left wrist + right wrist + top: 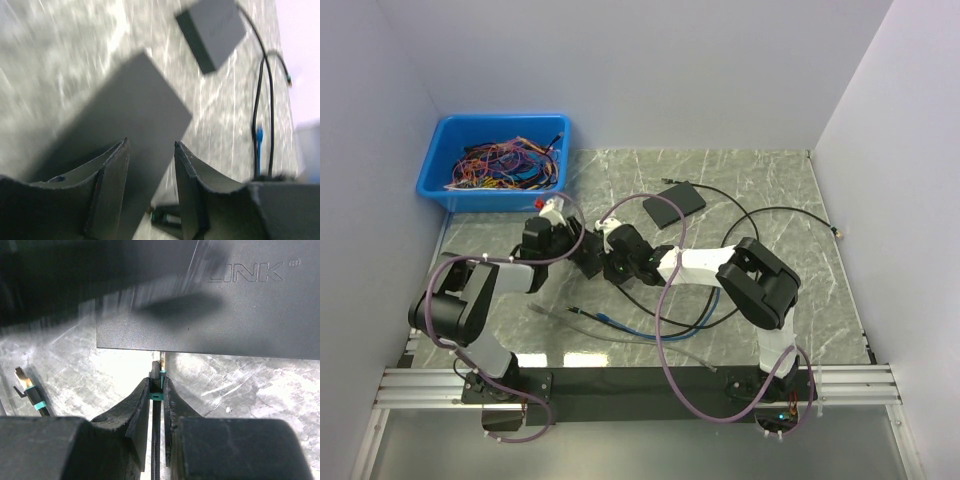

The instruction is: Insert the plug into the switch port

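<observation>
The switch (240, 310) is a flat dark box with "LINK" printed on it, and its port edge faces my right gripper (156, 382). That gripper is shut on the plug (155, 371), which has a teal boot and a black braided cable. The plug tip is at the switch's edge. In the left wrist view, my left gripper (150, 145) has its jaws apart over the switch (135, 100), with nothing clamped between them. From above, both grippers meet at mid-table, left (582, 248) and right (608, 260), and mostly hide the switch.
A second black box (672, 203) lies behind the grippers, also in the left wrist view (212, 30). A blue bin (495, 160) of coloured wires stands back left. Loose black (770, 215) and blue (620, 325) cables lie on the marble table. Another plug (25, 385) lies to the left.
</observation>
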Robot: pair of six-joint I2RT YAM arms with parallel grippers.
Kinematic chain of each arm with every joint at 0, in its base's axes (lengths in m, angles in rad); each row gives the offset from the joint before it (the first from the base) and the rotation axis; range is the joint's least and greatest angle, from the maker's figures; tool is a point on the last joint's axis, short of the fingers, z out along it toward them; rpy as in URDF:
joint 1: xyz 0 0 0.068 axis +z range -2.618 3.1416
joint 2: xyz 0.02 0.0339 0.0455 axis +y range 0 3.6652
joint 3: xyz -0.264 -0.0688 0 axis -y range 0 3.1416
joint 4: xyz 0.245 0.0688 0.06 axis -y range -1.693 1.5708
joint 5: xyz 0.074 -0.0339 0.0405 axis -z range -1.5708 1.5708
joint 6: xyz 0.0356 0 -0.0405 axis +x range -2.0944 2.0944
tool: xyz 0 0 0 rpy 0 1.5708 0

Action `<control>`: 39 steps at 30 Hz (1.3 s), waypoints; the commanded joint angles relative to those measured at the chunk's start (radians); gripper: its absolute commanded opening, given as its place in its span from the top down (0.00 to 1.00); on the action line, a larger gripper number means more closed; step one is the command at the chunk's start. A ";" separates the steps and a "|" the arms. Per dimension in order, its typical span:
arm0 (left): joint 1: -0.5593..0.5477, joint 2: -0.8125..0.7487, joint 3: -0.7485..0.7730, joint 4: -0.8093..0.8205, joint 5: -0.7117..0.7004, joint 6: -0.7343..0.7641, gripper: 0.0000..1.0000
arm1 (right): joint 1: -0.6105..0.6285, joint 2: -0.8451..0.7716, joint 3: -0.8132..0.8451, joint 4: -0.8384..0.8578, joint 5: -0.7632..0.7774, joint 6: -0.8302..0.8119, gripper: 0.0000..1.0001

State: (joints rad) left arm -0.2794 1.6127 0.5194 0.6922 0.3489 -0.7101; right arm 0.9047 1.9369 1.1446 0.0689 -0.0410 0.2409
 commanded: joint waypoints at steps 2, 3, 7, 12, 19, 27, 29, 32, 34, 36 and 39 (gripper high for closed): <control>0.035 -0.008 0.106 -0.060 -0.047 0.040 0.52 | -0.009 0.019 0.012 0.066 0.013 0.000 1.00; 0.051 -0.002 0.123 -0.080 -0.051 0.044 0.52 | -0.010 0.019 0.012 0.068 0.013 0.000 1.00; 0.091 0.055 0.258 -0.190 -0.070 0.089 0.51 | -0.009 0.020 0.015 0.066 0.006 -0.005 1.00; 0.106 0.164 0.352 -0.312 -0.094 0.112 0.51 | -0.009 0.010 0.009 0.072 0.006 -0.005 1.00; 0.106 0.227 0.317 -0.306 0.004 0.100 0.51 | -0.009 0.002 0.006 0.074 0.016 -0.011 1.00; 0.103 0.170 0.156 -0.197 0.142 0.023 0.51 | -0.018 -0.021 -0.045 0.120 0.012 -0.014 1.00; 0.102 0.145 0.116 -0.169 0.160 0.005 0.50 | -0.026 -0.024 -0.052 0.124 0.009 -0.018 1.00; 0.097 0.125 0.047 -0.129 0.168 -0.008 0.50 | -0.038 -0.019 -0.052 0.121 0.006 -0.017 1.00; 0.092 0.119 0.007 -0.100 0.167 -0.011 0.50 | -0.041 -0.015 -0.045 0.118 0.006 -0.017 1.00; 0.083 0.124 -0.022 -0.079 0.173 -0.015 0.50 | -0.041 -0.012 -0.034 0.109 0.004 -0.026 1.00; 0.060 0.124 -0.027 -0.057 0.165 -0.008 0.50 | -0.041 -0.009 -0.007 0.088 0.004 -0.054 1.00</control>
State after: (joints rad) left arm -0.1570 1.7367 0.5442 0.7227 0.3939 -0.6769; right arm 0.8848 1.9320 1.0981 0.1223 -0.0883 0.2104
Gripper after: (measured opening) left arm 0.499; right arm 0.188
